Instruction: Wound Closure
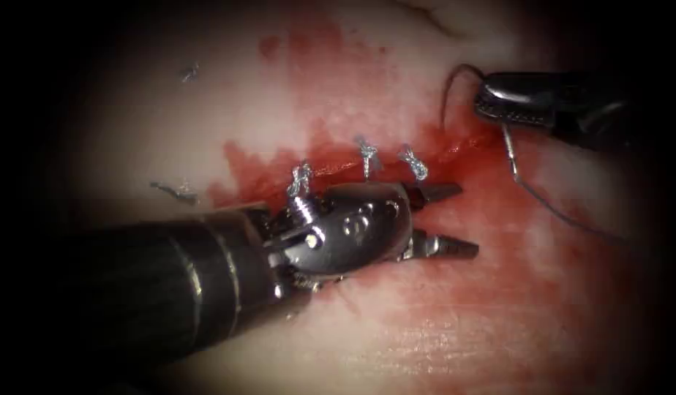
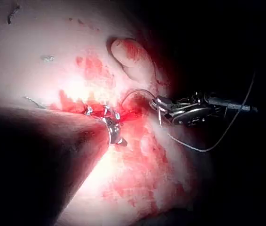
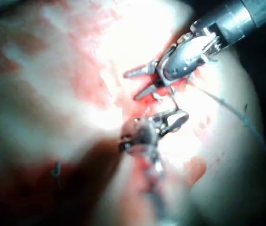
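Observation:
The tissue (image 1: 206, 110) has a cut (image 1: 338, 170) running across it, closed by three knotted stitches (image 1: 367, 155). My left tool (image 1: 455, 219) lies just below the cut near its right end, jaws open and holding nothing; the right wrist view shows the left tool (image 3: 133, 84) too. My right tool (image 1: 499, 99) hovers past the cut's right end, shut on the curved needle (image 1: 455, 73) near its thread end. The needle arcs up and leftward, and its tip looks free above the tissue. Thread (image 1: 543, 201) trails down from those jaws to the right. The right tool (image 2: 163, 106) and needle (image 2: 133, 92) also appear in the left wrist view.
Red fluid (image 1: 316, 66) stains the tissue around the cut and to its right. Cut ends of thread lie on the left, one (image 1: 188, 72) high up and another (image 1: 177, 192) near the cut's left end. The left shaft (image 1: 133, 285) covers the lower left.

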You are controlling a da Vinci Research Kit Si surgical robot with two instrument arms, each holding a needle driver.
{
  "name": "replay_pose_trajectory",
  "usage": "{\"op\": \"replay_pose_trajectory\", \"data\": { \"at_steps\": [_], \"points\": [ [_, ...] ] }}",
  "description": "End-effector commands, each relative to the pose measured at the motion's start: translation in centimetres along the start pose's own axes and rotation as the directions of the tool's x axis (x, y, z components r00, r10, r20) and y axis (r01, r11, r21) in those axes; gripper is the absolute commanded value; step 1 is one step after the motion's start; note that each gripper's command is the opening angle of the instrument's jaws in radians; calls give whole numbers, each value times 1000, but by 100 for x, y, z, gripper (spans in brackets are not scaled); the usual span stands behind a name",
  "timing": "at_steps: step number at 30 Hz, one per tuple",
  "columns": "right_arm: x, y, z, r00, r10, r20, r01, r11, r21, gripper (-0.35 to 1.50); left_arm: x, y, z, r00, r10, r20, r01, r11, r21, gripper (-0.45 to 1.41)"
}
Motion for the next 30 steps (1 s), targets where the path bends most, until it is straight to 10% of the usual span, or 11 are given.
{"op": "replay_pose_trajectory", "data": {
  "at_steps": [1,30],
  "points": [
    [-4,-3,4,1000,-1,-4,1,1000,2,-35,3,-3,8,1000,1,-1,-1,1000,1,71],
    [-13,17,13,969,243,45,-245,969,30,-35,-7,-2,20,1000,-1,4,1,1000,7,71]
  ]
}}
